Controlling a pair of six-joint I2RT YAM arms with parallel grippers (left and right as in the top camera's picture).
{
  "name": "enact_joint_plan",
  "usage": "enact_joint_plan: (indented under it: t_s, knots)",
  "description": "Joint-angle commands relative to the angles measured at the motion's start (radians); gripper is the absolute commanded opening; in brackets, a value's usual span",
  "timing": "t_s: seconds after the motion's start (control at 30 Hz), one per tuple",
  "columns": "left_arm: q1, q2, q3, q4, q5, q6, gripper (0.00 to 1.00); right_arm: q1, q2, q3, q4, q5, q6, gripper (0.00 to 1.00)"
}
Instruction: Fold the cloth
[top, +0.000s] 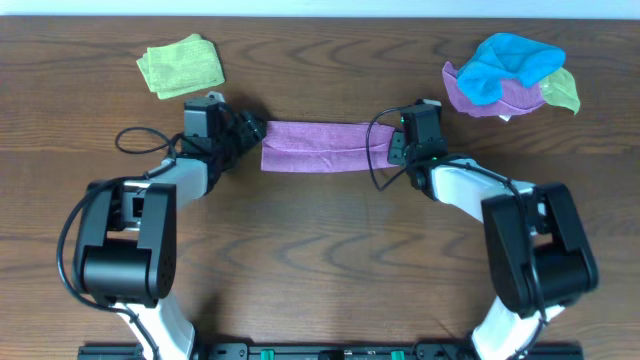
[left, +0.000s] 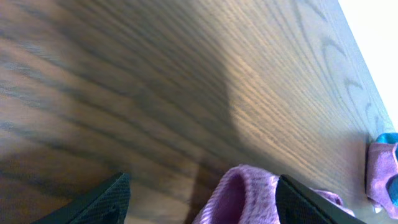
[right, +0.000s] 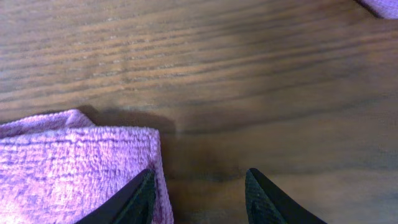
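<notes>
The orchid cloth (top: 322, 146) lies on the wooden table as a long folded strip between my two grippers. My left gripper (top: 250, 134) is at the strip's left end. In the left wrist view it (left: 202, 204) is open, and a rolled edge of the cloth (left: 245, 196) sits between the fingers, close to the right one. My right gripper (top: 394, 146) is at the strip's right end. In the right wrist view it (right: 199, 199) is open, with its left finger over the corner of the cloth (right: 74, 168) and bare table between the fingers.
A light-green folded cloth (top: 181, 66) lies at the back left. A bunched pile of bright-blue, purple and green cloths (top: 510, 75) lies at the back right; its edge also shows in the left wrist view (left: 382, 174) and in the right wrist view (right: 382, 6).
</notes>
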Motion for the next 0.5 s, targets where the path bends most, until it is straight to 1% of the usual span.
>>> enact_joint_plan:
  t_s: [0.0,0.13,0.23,0.3,0.37,0.47]
  knots:
    - [0.031,-0.047,0.000,-0.034,0.041,0.047,0.77,-0.004,-0.089,0.013,-0.031,0.025,0.000,0.48]
    - [0.039,-0.110,0.000,-0.106,0.042,0.061,0.78,-0.003,-0.167,0.013,-0.090,0.025,0.017,0.49]
    - [0.039,-0.169,0.000,-0.159,0.042,0.068,0.78,-0.004,-0.221,0.013,-0.141,0.021,0.068,0.51]
    - [0.039,-0.202,0.000,-0.184,0.050,0.068,0.79,-0.004,-0.253,0.013,-0.188,0.007,0.105,0.54]
    - [0.039,-0.233,0.000,-0.206,0.068,0.068,0.82,-0.004,-0.285,0.013,-0.243,-0.014,0.157,0.56]
    - [0.039,-0.271,0.000,-0.215,0.128,0.067,0.91,-0.005,-0.336,0.013,-0.317,-0.074,0.259,0.59]
